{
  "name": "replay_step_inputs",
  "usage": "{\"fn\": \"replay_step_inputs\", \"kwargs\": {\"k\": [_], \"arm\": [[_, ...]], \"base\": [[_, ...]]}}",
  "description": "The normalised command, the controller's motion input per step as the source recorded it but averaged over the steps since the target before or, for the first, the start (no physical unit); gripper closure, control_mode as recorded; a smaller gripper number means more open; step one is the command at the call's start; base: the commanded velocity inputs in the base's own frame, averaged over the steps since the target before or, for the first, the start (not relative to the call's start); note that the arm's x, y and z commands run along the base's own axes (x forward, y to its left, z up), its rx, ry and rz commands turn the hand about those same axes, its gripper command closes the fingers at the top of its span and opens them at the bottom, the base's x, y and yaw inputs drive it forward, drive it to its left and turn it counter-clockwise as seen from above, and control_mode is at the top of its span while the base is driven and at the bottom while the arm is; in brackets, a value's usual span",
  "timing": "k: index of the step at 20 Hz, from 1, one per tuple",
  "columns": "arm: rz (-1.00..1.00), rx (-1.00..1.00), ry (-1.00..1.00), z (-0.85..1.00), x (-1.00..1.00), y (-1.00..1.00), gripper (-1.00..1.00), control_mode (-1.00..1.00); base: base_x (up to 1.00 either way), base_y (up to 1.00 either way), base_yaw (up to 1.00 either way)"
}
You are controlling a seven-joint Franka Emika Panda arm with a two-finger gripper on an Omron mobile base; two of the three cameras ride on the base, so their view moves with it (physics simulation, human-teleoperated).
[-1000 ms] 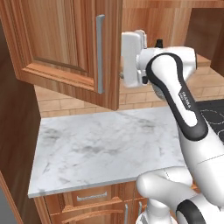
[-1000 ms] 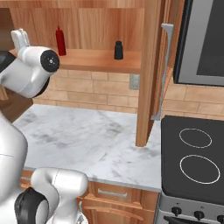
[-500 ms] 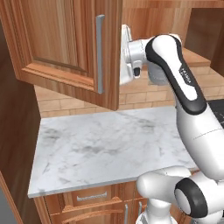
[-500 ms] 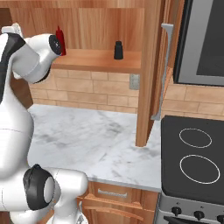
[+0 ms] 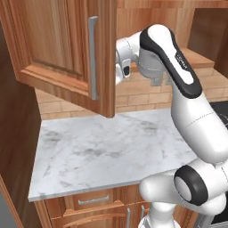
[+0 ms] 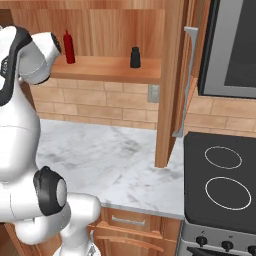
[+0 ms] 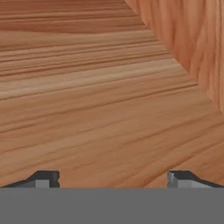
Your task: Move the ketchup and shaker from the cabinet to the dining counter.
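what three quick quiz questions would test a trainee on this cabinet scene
1. True or false: the ketchup stands on the cabinet shelf.
2. Which sits nearer the stove: A the ketchup, B the shaker?
3. Fill in: the tool's fingertips stand ____, with nothing between them.

Key: 1 true. 2 B. 3 open.

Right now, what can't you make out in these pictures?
- The hand: in the hand view just its finger tips, set wide apart, in front of wood; in the left base view the open cabinet door hides it.
- The ketchup and shaker: too small in the right base view to read any detail.
- The cabinet top: cut off by the right base view's upper edge.
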Motion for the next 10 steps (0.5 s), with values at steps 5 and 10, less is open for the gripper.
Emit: {"fn": "replay_step_inputs", "kwargs": {"k": [5, 10], "arm": [[0.20, -0.01, -0.05, -0.11, -0.45, 0.71, -1.00, -1.00], [0.12, 0.00, -0.01, -0.02, -0.31, 0.66, -1.00, -1.00]], "base": [[0.00, 0.00, 0.00], [0.00, 0.00, 0.00]]}}
